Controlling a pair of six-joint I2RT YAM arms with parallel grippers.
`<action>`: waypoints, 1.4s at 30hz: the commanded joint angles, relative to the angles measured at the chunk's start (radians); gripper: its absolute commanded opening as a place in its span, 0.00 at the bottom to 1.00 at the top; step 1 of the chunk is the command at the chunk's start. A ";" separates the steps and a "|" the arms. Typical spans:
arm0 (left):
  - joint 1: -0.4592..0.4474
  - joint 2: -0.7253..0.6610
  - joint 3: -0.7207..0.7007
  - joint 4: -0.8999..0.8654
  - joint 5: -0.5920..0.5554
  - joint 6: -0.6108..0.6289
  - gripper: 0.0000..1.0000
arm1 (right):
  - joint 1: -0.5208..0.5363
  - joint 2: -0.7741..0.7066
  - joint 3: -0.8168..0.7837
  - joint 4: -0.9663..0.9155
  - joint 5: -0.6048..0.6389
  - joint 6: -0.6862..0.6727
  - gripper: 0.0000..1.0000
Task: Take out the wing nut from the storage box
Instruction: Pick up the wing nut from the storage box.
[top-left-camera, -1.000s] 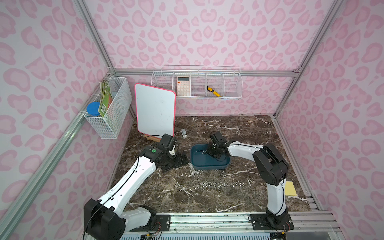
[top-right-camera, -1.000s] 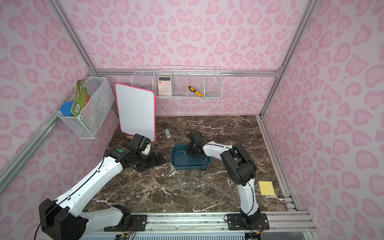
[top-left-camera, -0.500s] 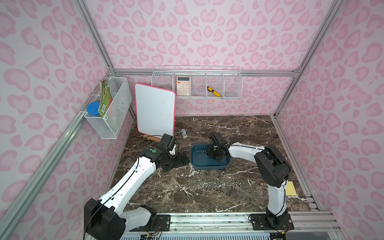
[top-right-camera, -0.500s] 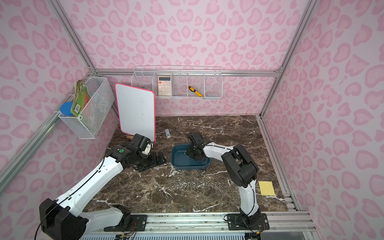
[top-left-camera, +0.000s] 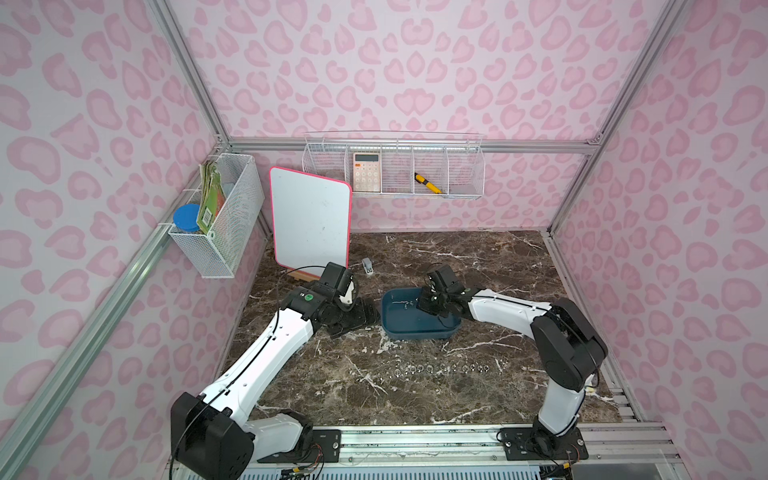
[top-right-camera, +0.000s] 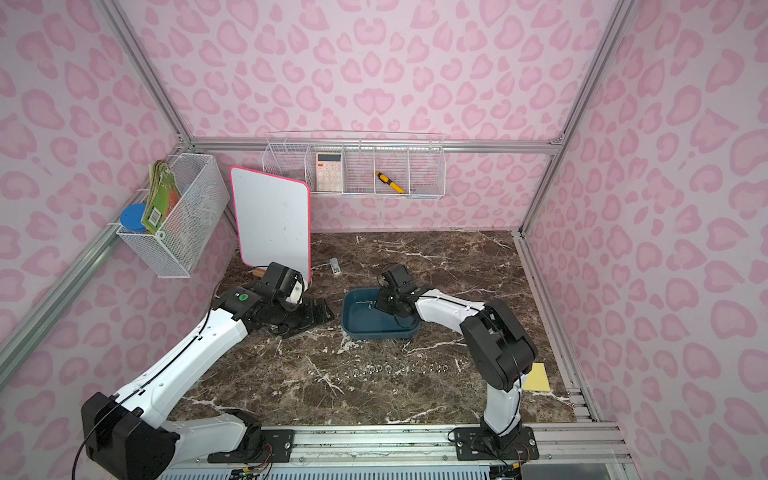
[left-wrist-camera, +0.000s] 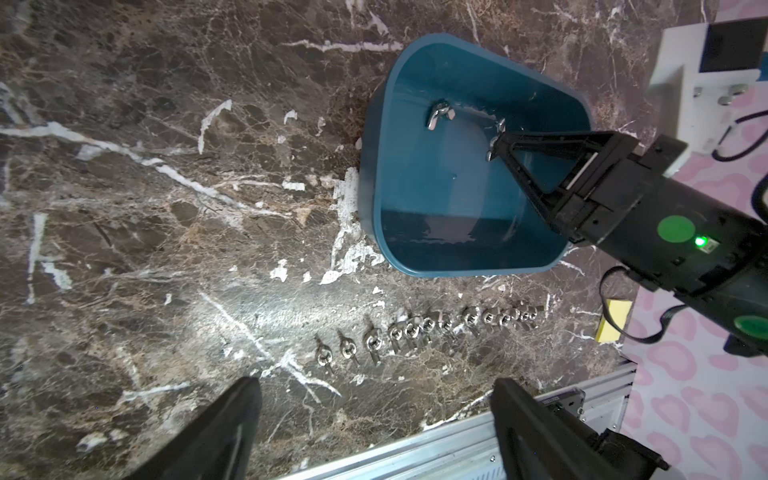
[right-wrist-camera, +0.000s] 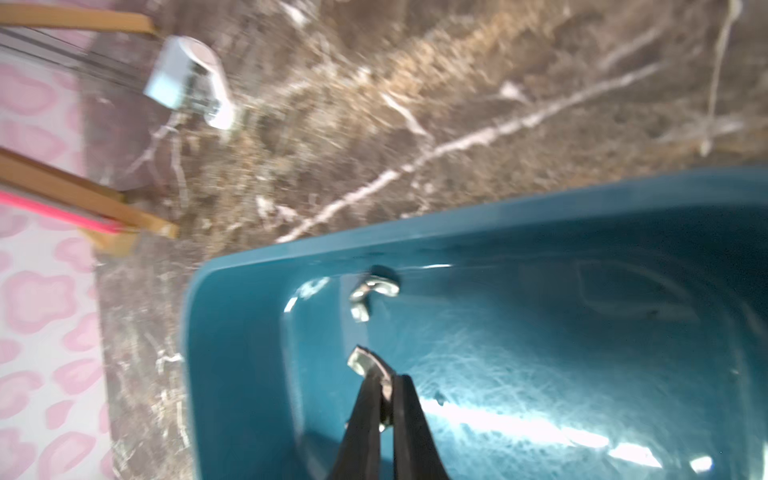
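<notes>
The teal storage box (top-left-camera: 415, 332) (top-right-camera: 374, 331) sits mid-table. Inside it my right gripper (right-wrist-camera: 384, 380) (left-wrist-camera: 500, 143) is shut on a small silver wing nut (right-wrist-camera: 362, 360), pinched between the thin black fingertips just above the box floor (right-wrist-camera: 540, 353). A second wing nut (right-wrist-camera: 372, 289) (left-wrist-camera: 438, 114) lies loose near the box's far wall. My left gripper (left-wrist-camera: 376, 384) (top-left-camera: 361, 318) hovers well above the table beside the box's left end, open and holding nothing.
A row of several wing nuts (top-left-camera: 440, 369) (left-wrist-camera: 424, 328) lies on the marble in front of the box. A whiteboard (top-left-camera: 309, 224) stands at the back left with a small grey object (top-left-camera: 367, 266) beside it. A yellow pad (top-right-camera: 536, 376) lies at the right edge.
My right gripper has shifted slightly inside the box. The left arm has also moved slightly.
</notes>
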 joint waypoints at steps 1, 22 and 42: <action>0.007 0.015 0.016 0.047 0.070 -0.025 0.85 | 0.013 -0.052 -0.026 0.066 0.019 -0.074 0.10; 0.044 0.157 0.084 0.257 0.288 -0.102 0.46 | 0.168 -0.261 -0.079 0.171 -0.023 -0.319 0.11; 0.050 0.183 0.097 0.280 0.319 -0.105 0.28 | 0.196 -0.253 -0.056 0.209 -0.110 -0.360 0.11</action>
